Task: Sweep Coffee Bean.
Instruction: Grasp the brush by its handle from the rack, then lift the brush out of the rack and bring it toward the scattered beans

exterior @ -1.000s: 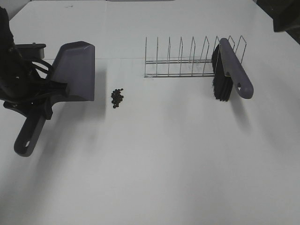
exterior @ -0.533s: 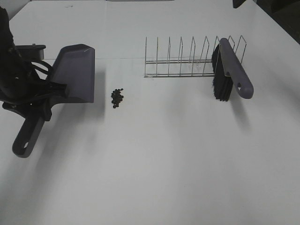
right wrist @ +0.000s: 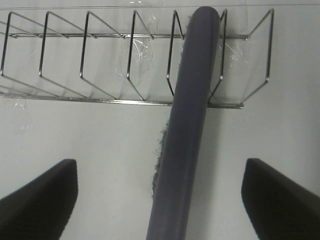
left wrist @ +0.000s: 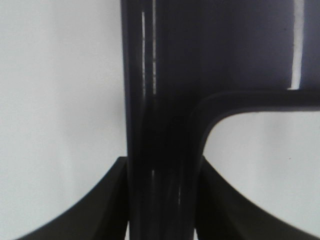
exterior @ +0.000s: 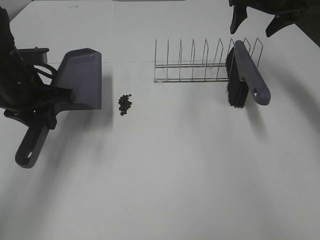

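While the left pincer [exterior: 47, 105] clenched the dustpan [exterior: 82, 75], the released right pincer [exterior: 256, 19] hovered above the brush [exterior: 251, 75]; fetching it needed descending, then closing.

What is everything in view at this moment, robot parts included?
dustpan: one, grey-purple, left side of the table
coffee beans: one small pile, dark brown-black, just right of the dustpan's blade, apart from it
wire rack: one, bare metal, far side, right of centre
brush: one, purple handle with black bristles, resting in the rack's right end
table: one, white, under everything
left gripper: one, black, shut on the dustpan's handle
right gripper: one, black, open, over the brush
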Tool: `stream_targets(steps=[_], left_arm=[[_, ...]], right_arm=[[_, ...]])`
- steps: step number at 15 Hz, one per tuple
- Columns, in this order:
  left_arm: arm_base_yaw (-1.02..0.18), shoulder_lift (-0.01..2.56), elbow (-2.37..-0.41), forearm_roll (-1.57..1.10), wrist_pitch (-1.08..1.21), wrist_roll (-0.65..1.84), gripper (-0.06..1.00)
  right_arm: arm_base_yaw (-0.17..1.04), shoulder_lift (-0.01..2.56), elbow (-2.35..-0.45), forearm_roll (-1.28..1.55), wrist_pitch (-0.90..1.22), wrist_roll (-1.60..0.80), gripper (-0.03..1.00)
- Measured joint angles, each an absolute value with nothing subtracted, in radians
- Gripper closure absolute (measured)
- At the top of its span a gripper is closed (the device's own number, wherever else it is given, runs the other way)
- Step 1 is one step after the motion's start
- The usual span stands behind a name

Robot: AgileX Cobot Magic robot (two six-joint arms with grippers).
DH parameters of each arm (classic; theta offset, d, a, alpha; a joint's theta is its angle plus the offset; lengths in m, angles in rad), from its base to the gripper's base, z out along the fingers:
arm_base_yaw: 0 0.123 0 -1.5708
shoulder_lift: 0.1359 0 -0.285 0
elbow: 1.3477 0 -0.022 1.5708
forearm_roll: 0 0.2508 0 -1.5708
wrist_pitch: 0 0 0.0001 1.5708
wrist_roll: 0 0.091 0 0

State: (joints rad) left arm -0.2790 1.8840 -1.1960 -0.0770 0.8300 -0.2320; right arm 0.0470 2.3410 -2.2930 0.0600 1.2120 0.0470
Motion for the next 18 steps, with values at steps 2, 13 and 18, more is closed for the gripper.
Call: stream_targets(steps=[2, 13, 18], left_arm=[[-0.279, 1.884, -1.196, -0.079, 0.831, -0.232, 0.62], [-0.279, 1.884, -1.196, -0.081, 0.854, -0.232, 0.62], [-0.279, 1.884, -1.196, -0.081, 0.854, -0.231, 0.62]], right_arm=[[0.049, 2.399, -2.336, 0.056, 1.207, 0.047, 0.26], [0.049, 2.585, -2.344, -0.053, 1.183, 0.098, 0.52], [0.051, 2.592, -2.457, -0.053, 1.228, 0.123, 0.71]])
